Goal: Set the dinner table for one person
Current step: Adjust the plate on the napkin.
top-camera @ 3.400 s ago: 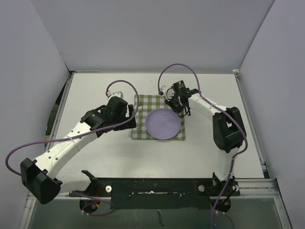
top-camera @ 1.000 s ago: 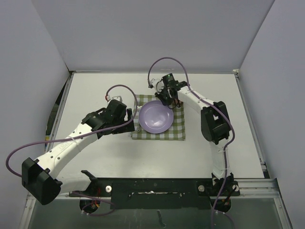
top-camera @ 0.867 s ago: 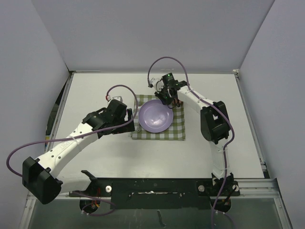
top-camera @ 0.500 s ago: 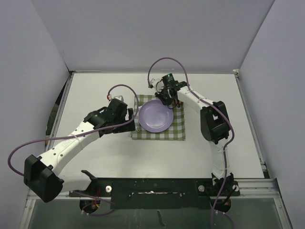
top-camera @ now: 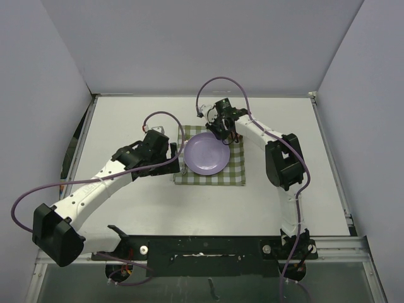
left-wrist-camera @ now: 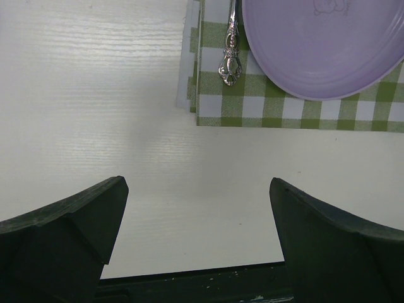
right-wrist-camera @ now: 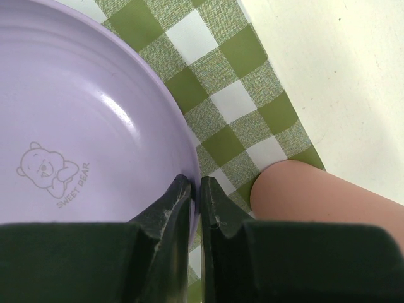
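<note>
A lilac plate (top-camera: 206, 154) lies on a green-and-white checked cloth (top-camera: 235, 170) in the middle of the white dinner table (top-camera: 126, 120). My right gripper (top-camera: 222, 131) is at the plate's far rim. In the right wrist view its fingers (right-wrist-camera: 196, 183) are shut on the rim of the plate (right-wrist-camera: 82, 107). My left gripper (top-camera: 172, 151) hovers just left of the cloth and stands open (left-wrist-camera: 197, 189) over bare table, holding nothing. A silver utensil handle (left-wrist-camera: 230, 60) lies on the cloth (left-wrist-camera: 252, 107) beside the plate (left-wrist-camera: 322, 44).
A smooth pinkish rounded object (right-wrist-camera: 315, 196) sits on the cloth's corner, right beside my right fingers. Grey walls close in the table on three sides. A dark rail (top-camera: 208, 246) carries the arm bases at the near edge.
The right gripper has pulled the plate toward the far left of the cloth. In the last second it has barely moved. The left arm has hardly moved.
</note>
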Robot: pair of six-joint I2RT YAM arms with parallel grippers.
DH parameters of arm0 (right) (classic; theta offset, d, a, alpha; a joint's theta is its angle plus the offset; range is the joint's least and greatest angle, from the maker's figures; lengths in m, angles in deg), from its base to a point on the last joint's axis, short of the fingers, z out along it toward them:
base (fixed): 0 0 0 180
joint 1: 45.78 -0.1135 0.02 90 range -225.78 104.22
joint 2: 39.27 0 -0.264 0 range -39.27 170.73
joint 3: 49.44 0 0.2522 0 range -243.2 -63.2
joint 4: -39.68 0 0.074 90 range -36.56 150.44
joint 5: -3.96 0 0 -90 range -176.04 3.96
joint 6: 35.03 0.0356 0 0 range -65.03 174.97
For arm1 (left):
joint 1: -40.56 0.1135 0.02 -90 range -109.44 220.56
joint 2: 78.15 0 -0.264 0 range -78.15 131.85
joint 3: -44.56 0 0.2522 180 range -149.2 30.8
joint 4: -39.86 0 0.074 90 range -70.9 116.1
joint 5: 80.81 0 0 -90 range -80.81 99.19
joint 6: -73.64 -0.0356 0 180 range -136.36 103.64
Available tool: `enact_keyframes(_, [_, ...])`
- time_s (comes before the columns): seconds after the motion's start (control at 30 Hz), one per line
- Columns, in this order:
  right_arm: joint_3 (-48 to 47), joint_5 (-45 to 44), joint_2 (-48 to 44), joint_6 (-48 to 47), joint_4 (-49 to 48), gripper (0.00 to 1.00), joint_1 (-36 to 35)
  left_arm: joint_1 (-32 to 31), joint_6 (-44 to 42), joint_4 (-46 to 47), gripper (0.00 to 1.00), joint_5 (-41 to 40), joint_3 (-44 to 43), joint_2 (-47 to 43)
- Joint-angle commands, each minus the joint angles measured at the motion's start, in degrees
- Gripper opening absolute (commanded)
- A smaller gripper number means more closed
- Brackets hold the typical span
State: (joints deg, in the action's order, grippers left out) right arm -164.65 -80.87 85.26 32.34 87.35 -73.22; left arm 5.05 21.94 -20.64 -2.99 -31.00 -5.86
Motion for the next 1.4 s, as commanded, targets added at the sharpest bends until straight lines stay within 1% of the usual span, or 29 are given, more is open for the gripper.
enact_keyframes(0.0, [0.9, -1.0, -0.2, -1.7, -2.4, 0.0, -0.1, 0.4, -0.6, 2.5, 0.98, 0.2, -1.7, 0.9])
enact_keyframes(0.13, [1.6, -1.5, -0.9, -1.7, -3.2, 0.0, 0.0, 0.4, -0.5, 2.7, 0.98, 0.1, -1.8, 1.3])
enact_keyframes(0.17, [1.8, -1.8, -1.1, -1.8, -3.4, 0.01, -0.1, 0.4, -0.5, 2.7, 0.98, 0.1, -1.9, 1.4])
enact_keyframes(0.37, [2.3, -3.6, -1.7, -1.9, -4.4, 0.21, -0.1, 0.4, -0.6, 3.0, 0.98, 0.4, -2.1, 2.1])
enact_keyframes(0.43, [2.4, -3.8, -2.0, -1.8, -4.5, 0.25, -0.1, 0.4, -0.7, 3.3, 0.98, 0.5, -2.2, 2.1])
enact_keyframes(0.57, [2.5, -4.7, -2.6, -1.9, -4.6, 0.36, 0.0, 0.4, -1.0, 3.6, 0.98, 0.9, -2.4, 2.4])
enact_keyframes(0.73, [2.7, -5.7, -3.9, -2.1, -4.9, 0.37, -0.1, 0.4, -1.0, 3.9, 0.98, 1.1, -2.4, 2.4])
enact_keyframes(0.9, [2.1, -5.6, -8.2, -2.3, -2.7, 0.36, -1.1, 0.4, -1.0, 4.9, 0.98, 0.9, -1.9, 2.2])
enact_keyframes(1.0, [2.3, -5.3, -12.3, -2.7, -0.4, 0.34, -3.0, 0.4, -1.3, 5.5, 0.98, -0.1, -1.3, 2.8])
enact_keyframes(1.1, [4.7, -6.1, -17.2, -4.0, 0.8, 0.31, -6.0, 0.5, -3.0, 6.8, 0.98, -0.1, -2.8, 4.5])
enact_keyframes(1.13, [5.5, -7.0, -18.9, -4.4, 1.1, 0.28, -7.0, 0.6, -3.6, 7.7, 0.98, 0.0, -3.4, 5.2])
enact_keyframes(1.17, [6.3, -7.9, -20.6, -4.7, 1.6, 0.22, -7.6, 0.7, -4.2, 8.4, 0.98, 0.2, -3.8, 6.1])
enact_keyframes(1.27, [8.4, -11.3, -24.9, -4.2, 3.2, 0.0, -7.4, 1.3, -4.4, 9.9, 0.98, 1.6, -4.3, 10.2])
enact_keyframes(1.37, [12.6, -12.6, -28.5, -3.8, 2.5, 0.0, -3.6, 1.6, -3.8, 11.3, 0.98, 4.9, -5.3, 13.8])
